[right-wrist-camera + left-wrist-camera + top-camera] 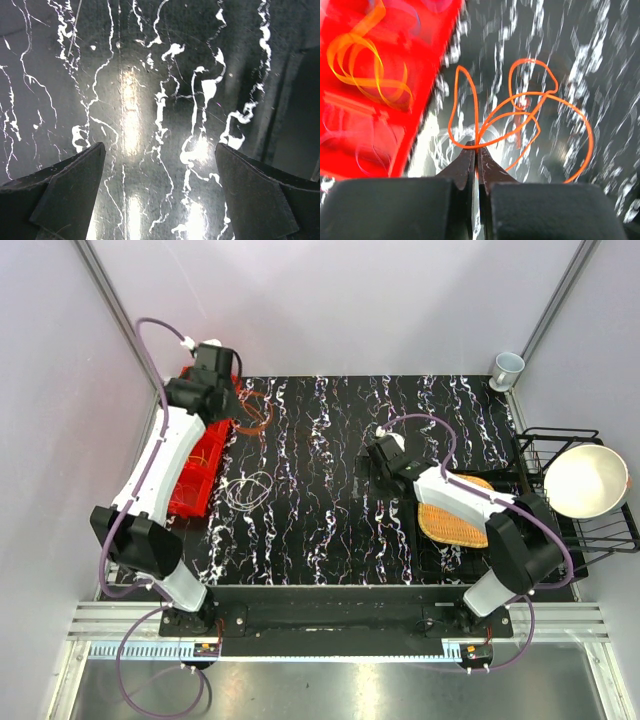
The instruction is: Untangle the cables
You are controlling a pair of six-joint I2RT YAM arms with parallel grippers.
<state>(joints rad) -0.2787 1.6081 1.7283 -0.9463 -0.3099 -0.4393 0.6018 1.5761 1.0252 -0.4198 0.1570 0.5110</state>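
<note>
My left gripper [476, 146] is shut on an orange cable [520, 112] and holds its loops above the black marbled mat. From above, the orange cable [252, 410] hangs beside the left gripper [222, 390] at the far left, next to the red bin [190, 490]. A yellow cable [367, 70] lies coiled in the red bin [420, 45]. A whitish-grey cable [247, 490] lies in loose loops on the mat. My right gripper [160, 150] is open and empty over bare mat; it also shows in the top view [377, 455]. No red or blue cable is clear in view.
A black wire rack [590, 520] with a white bowl [584, 480] stands at the right edge. A woven orange-tan mat [455, 520] lies under the right arm. A cup [507, 368] stands at the far right corner.
</note>
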